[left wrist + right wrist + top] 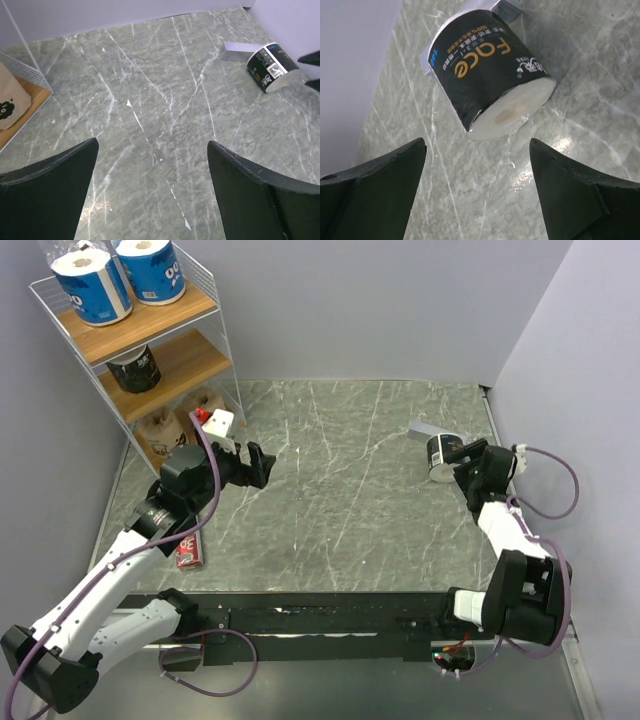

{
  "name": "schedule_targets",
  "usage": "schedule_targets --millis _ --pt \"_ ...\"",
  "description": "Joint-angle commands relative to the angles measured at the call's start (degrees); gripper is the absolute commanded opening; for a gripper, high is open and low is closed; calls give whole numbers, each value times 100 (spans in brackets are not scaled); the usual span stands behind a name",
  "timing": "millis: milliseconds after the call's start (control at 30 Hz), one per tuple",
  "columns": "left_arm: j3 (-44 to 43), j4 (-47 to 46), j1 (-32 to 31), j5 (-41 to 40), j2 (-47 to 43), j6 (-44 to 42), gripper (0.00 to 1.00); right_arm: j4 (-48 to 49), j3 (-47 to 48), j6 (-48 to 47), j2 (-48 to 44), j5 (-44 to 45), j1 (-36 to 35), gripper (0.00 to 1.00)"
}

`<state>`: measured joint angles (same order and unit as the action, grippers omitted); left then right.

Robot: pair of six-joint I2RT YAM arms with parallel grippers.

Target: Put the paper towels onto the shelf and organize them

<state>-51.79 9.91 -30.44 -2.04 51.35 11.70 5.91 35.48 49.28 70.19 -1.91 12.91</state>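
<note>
Green marble desk (350,490) fills the top view. At upper left the shelf (150,328) holds two blue rolls (92,285), one black roll (135,368) below, two tan rolls (160,435) lowest. At right, a second black roll (440,455) lies by a grey block (425,430). Left wrist view: the left end effector (152,145) is wide open, holding nothing. Right wrist view: the right end effector (477,145) is wide open and empty, the second black roll (487,90) on its side just ahead

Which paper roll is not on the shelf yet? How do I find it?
Look at the far right of the green marble table, just ahead of the right arm's fingers. A black-wrapped roll lies on its side there, next to a small grey block. It is the only roll not on the shelf.
</note>
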Motion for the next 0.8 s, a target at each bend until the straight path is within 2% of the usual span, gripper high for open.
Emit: schedule_targets --millis 0,33,133,300,400,600,767 --pt "-33 -235 -182 -262 -47 -89 96 -510 967 -882 257 -2 36 87" --pt "-42 -235 -173 -244 -38 -81 97 -869 1352 -1433 476 -37 36 87" --pt "-16 -279 -182 -191 -64 -46 96 -1878 2326 -2324 1072 76 36 88" --pt "-6 -262 -252 -200 -20 -81 96 -2673 3411 -3431 1874 148 36 96" --pt "-15 -253 -261 -348 33 -63 96 -3060 4113 -3967 2428 -81 54 98" --pt "46 -340 -296 -648 -107 -116 96 -3718 4843 -4724 3316 -782 159 98" --pt "134 -429 -305 -736 -205 -133 96 -4168 5109 -4875 3782 -1381 177 98"
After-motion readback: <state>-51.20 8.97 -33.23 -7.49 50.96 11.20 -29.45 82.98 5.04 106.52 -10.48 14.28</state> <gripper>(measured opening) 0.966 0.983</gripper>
